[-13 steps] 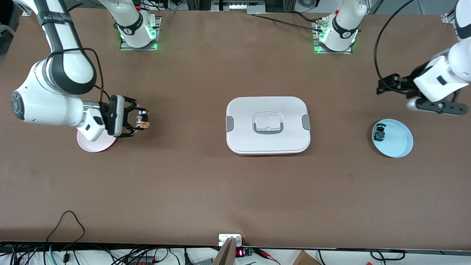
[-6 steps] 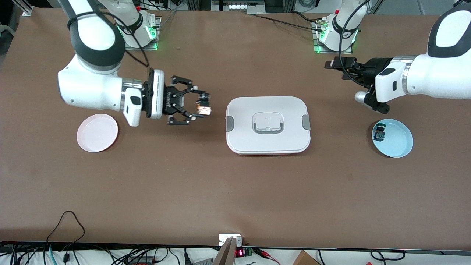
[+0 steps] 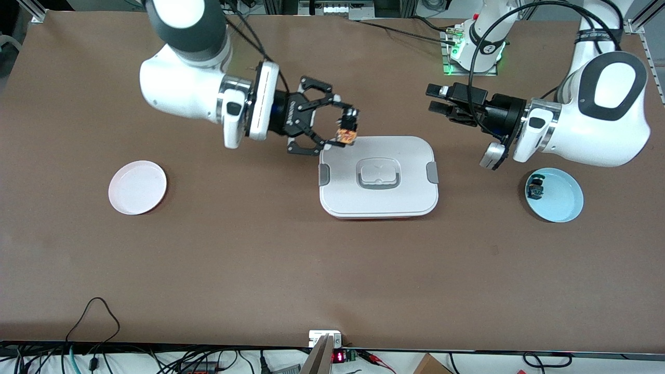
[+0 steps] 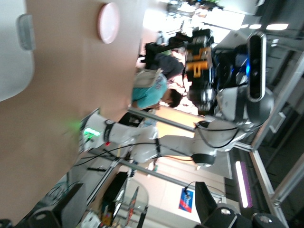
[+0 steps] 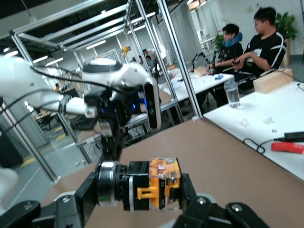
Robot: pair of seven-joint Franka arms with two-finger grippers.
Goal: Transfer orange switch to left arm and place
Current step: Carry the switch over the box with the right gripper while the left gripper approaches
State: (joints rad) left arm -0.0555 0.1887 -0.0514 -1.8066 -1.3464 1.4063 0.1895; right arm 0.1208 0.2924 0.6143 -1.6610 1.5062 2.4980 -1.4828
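My right gripper (image 3: 345,131) is shut on the orange switch (image 3: 347,130), a small black block with an orange part, and holds it in the air over the edge of the box nearest the right arm's base. The right wrist view shows the switch (image 5: 154,190) clamped between the fingers. The white lidded box (image 3: 410,156) sits at the table's middle; its corner shows in the left wrist view (image 4: 12,52). My left gripper (image 3: 439,100) is open and empty, in the air between the box and the left arm's base, pointing toward the right gripper.
An empty pink plate (image 3: 137,187) lies toward the right arm's end. A light blue plate (image 3: 563,200) toward the left arm's end holds a small dark block with teal parts (image 3: 535,188). Cables run along the table's edge nearest the camera.
The right gripper has risen from beside the pink plate and carried the switch to the box's edge. The left gripper has swung from near the blue plate toward the box.
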